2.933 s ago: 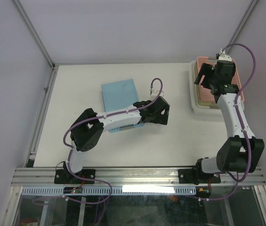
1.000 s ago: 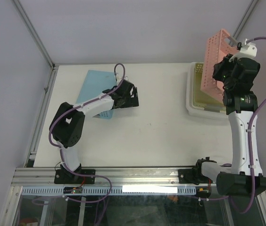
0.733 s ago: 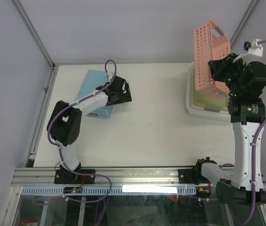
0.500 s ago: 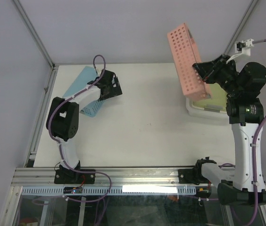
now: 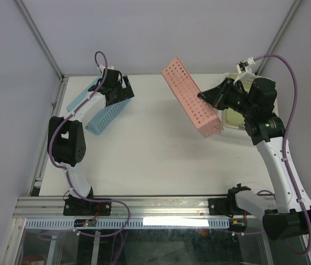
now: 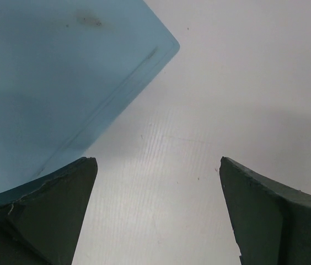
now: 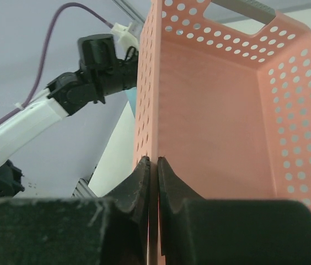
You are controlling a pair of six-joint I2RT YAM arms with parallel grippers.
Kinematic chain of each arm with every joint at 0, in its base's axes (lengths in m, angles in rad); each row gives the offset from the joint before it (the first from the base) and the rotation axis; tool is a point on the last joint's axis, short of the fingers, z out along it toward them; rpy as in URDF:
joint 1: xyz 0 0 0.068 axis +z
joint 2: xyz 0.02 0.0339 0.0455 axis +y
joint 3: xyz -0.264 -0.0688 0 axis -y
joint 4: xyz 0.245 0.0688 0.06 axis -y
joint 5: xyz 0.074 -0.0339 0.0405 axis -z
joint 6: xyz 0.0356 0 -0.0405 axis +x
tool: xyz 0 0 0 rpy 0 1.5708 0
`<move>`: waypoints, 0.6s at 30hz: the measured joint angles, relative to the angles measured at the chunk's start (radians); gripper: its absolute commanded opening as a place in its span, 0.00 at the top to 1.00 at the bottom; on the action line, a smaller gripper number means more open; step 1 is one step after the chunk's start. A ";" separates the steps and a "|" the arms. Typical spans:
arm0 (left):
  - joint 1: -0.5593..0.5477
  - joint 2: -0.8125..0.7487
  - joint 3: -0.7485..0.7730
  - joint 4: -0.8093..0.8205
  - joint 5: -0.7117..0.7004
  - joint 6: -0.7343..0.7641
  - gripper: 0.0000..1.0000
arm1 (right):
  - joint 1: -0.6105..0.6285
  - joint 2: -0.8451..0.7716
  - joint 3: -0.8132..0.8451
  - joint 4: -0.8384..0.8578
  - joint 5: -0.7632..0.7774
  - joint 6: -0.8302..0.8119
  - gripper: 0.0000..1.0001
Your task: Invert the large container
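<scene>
The right gripper [image 7: 151, 165] clamps the tilted pink perforated plastic basket's [image 5: 191, 96] wall, apparently mid-flip. The left gripper [image 6: 158, 165] stands open. Next: rotate the rim downward.

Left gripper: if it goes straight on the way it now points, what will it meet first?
Probably the white table: only its surface shows between the open jaws of the left gripper. The blue container lies to one side of that line. Distance is unclear.

The tabletop [image 5: 161, 160] lies open across its middle and near half. The blue basket [image 5: 103, 113] blocks the far left. The pink basket [image 5: 191, 105] (tilted) and the tray [image 5: 232, 118] behind it bar the far right.
</scene>
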 measured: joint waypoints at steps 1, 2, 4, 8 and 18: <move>0.000 -0.017 -0.010 -0.004 0.009 0.000 0.01 | 0.002 0.000 -0.013 0.003 0.005 0.005 1.00; 0.000 -0.041 -0.025 -0.010 0.021 0.000 0.01 | 0.003 0.001 -0.026 0.011 0.009 0.011 1.00; 0.000 -0.106 -0.054 -0.027 0.036 0.000 0.01 | 0.003 0.002 -0.050 0.033 0.015 0.029 1.00; -0.001 -0.264 -0.090 -0.038 0.074 0.001 0.01 | 0.008 0.018 -0.106 0.115 0.016 0.106 1.00; -0.001 -0.530 -0.188 -0.041 0.139 -0.018 0.01 | 0.168 0.155 -0.295 0.463 0.071 0.425 1.00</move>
